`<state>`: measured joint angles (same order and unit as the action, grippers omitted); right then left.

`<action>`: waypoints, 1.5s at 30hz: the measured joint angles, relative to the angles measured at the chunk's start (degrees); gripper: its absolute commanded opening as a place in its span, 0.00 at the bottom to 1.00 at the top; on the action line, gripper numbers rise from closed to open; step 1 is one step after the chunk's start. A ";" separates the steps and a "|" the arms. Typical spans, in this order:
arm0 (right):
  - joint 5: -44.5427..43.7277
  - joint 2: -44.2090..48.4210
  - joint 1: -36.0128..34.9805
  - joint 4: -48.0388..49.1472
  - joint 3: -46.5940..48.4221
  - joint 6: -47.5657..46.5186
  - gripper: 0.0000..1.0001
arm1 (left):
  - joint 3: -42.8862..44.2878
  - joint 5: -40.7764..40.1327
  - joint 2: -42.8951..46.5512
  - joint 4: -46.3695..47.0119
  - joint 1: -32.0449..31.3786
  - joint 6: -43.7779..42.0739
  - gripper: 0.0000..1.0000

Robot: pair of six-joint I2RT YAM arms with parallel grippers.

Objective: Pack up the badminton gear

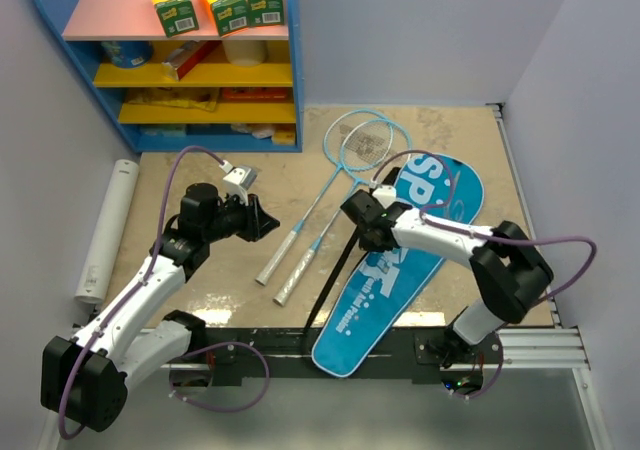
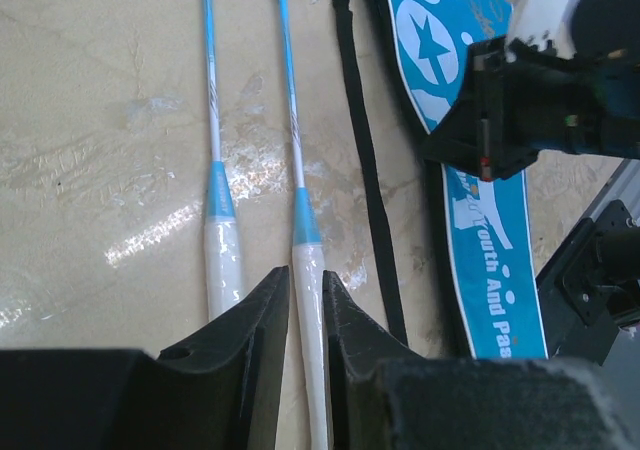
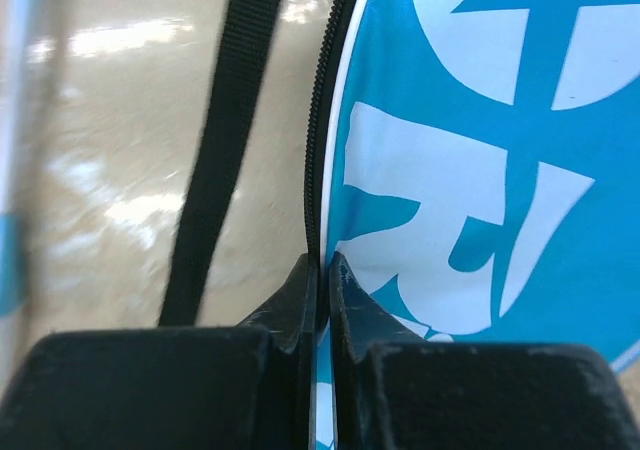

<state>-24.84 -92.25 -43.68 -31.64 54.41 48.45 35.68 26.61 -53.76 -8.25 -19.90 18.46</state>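
Left tool [image 1: 270, 224], seen from above, hangs over the table [image 1: 450, 140] to the left of the two rackets [image 1: 313, 213] and apart from them. The rackets lie side by side, heads toward the shelf [image 1: 290, 60] and handles toward the arms. The right tool [image 1: 365, 232] is down at the left edge of the blue bag [image 1: 405, 270]. The bag lies flat just right of the rackets, with its black strap [image 1: 335, 270] running along its left side.

From the left wrist, the fingers [image 2: 250, 340] stand a little apart and hold nothing. One white handle [image 2: 308, 300] shows through the gap, lying on the table, and the other racket's grip [image 2: 224, 265] lies just to its left.

From the right wrist, the fingertips [image 3: 292, 305] are pressed together, pinching the bag at its zip [image 3: 318, 120]. The strap lies on the table to the left.
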 measured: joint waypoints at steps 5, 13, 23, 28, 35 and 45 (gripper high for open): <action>2.05 9.88 -0.83 -6.32 6.78 0.42 0.00 | 0.00 -0.02 0.00 0.00 0.00 0.00 0.25; 5.14 22.58 -0.96 -1.33 14.45 0.35 0.00 | 0.00 -0.90 0.57 -0.31 0.00 0.00 0.24; 15.08 27.74 -1.05 39.87 -11.72 3.58 0.00 | 0.00 -5.99 3.87 -1.49 0.66 -0.07 0.25; 18.64 18.49 -1.38 60.78 -18.73 6.19 0.00 | 0.00 -7.02 4.09 -1.84 0.76 -0.07 0.25; 20.55 15.45 -2.14 71.91 -11.74 5.97 0.00 | 0.00 -7.58 4.09 -2.12 0.76 -0.07 0.25; 20.70 9.92 -4.04 93.92 -19.06 11.56 0.11 | 0.00 -8.44 4.11 -2.34 1.14 -0.13 0.25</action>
<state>-4.14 -82.32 -47.72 62.28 35.35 60.01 35.68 18.17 -49.65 -10.59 -18.76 18.33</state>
